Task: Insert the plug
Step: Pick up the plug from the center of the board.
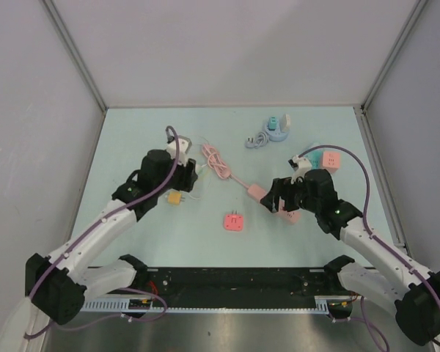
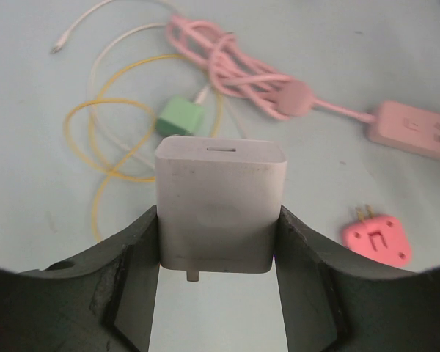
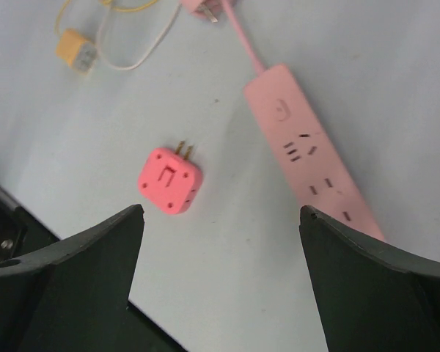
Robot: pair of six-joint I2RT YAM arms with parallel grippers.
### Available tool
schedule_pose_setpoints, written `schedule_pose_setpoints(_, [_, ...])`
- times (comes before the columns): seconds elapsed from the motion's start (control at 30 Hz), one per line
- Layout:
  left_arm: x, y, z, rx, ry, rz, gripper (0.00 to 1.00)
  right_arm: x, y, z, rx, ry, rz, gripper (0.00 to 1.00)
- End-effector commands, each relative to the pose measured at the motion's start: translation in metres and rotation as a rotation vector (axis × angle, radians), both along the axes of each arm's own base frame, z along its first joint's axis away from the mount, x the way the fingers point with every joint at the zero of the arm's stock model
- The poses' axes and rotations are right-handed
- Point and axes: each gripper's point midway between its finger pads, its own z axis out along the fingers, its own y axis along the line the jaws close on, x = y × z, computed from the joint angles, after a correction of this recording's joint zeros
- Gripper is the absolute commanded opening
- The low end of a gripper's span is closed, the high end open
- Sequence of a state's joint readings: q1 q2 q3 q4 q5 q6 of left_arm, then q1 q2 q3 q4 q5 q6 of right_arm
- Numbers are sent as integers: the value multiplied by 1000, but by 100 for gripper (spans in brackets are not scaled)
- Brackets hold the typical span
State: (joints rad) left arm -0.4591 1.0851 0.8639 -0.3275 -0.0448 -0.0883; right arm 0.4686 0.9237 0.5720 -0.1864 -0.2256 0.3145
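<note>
White charger plug (image 2: 221, 202) sits clamped in the left gripper (image 2: 220, 224).

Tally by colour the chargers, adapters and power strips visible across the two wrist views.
Pink: 2 (power strip, square adapter)
White: 1 (white charger)
Green: 1 (green charger)
Yellow: 1 (yellow charger)
Total: 5

We cannot see the near end of the long pink power strip (image 3: 308, 147), under the right tool (image 3: 221, 220); the left wrist view's right edge crops it.
</note>
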Motion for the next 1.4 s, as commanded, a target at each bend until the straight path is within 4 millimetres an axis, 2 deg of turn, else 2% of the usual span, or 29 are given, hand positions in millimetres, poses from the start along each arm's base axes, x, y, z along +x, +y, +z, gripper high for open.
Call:
schedule_pose_setpoints(0.0, [-31,-62,44,-74,-193,-273,35,-16,28,48,102,-13,85,91])
schedule_pose_setpoints(0.07, [-48,-85,49,-79,-241,-385,35,-24,36,56,130,-5,115,91])
schedule_pose_setpoints(0.23, [-82,-124,62,-86,-330,-590,36,-39,46,86,231,6,152,91])
schedule_pose_setpoints(0.33, [-101,-142,61,-83,-358,-683,36,-47,51,108,294,8,174,91])
schedule_pose_setpoints(0.47, [-122,-164,52,-59,-383,-786,38,-55,58,126,351,28,202,91])
schedule_pose_setpoints(0.5, [-123,-167,44,-43,-367,-795,38,-58,60,127,356,38,215,91])
schedule_pose_setpoints(0.57, [-125,-175,49,-50,-396,-805,39,-59,63,129,368,46,221,91])
schedule_pose_setpoints(0.73, [-131,-189,48,-33,-411,-826,39,-59,75,114,353,110,243,91])
schedule_pose_setpoints(1.0, [-132,-200,43,-20,-421,-840,43,-63,91,101,345,172,275,86])
schedule_pose_setpoints(1.1, [-131,-202,39,-10,-416,-845,43,-63,93,97,343,192,278,77])
schedule_pose_setpoints(1.13, [-132,-203,39,-12,-416,-846,44,-63,93,95,341,202,280,69])
schedule_pose_setpoints(1.2, [-131,-203,39,-9,-423,-846,46,-64,94,92,336,217,286,62])
schedule_pose_setpoints(1.3, [-130,-202,35,5,-419,-843,50,-62,90,90,325,212,270,34])
schedule_pose_setpoints(1.33, [-129,-202,34,13,-421,-839,57,-61,88,89,320,218,259,15])
schedule_pose_setpoints(1.37, [-128,-201,33,18,-418,-836,63,-59,85,88,314,214,250,8])
